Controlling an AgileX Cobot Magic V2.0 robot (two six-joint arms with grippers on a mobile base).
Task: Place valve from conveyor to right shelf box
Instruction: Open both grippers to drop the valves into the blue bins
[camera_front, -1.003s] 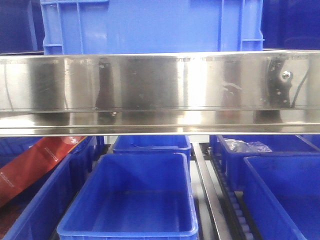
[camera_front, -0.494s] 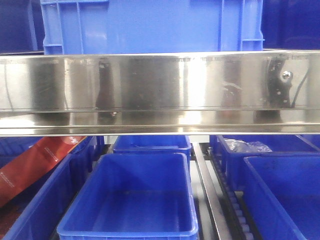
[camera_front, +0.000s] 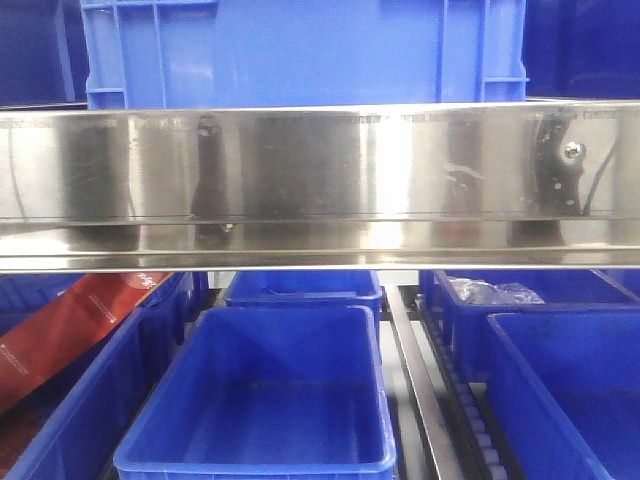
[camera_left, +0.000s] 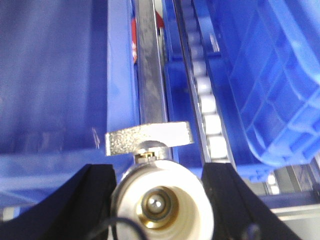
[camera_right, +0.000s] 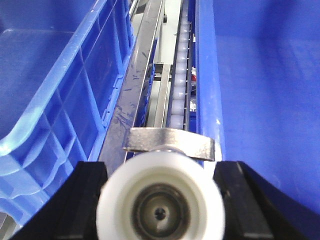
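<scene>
Valves number two, one per arm: the left gripper (camera_left: 161, 207) clamps a cream-ended valve (camera_left: 162, 197) over a roller rail (camera_left: 210, 120) between blue boxes (camera_left: 270, 75), and the right gripper (camera_right: 161, 205) clamps a white-ended valve (camera_right: 160, 195) over a second roller rail (camera_right: 179, 75). Five blue boxes (camera_front: 270, 400) sit beneath the shelf (camera_front: 320, 170) with its mirror-bright steel beam; one paler crate (camera_front: 300, 50) stands above it.

This is an industrial stockroom or factory parts store. A shiny stainless-steel shelf (camera_front: 320, 175) with a broad mirror-like front beam carries rows of open blue plastic bins (camera_front: 270, 400) on tracks of small white rollers (camera_left: 209, 121) set between steel rails. A larger ribbed blue plastic crate (camera_front: 300, 50) stands on the level above, and one bin holds clear plastic bags (camera_front: 495, 293).
</scene>
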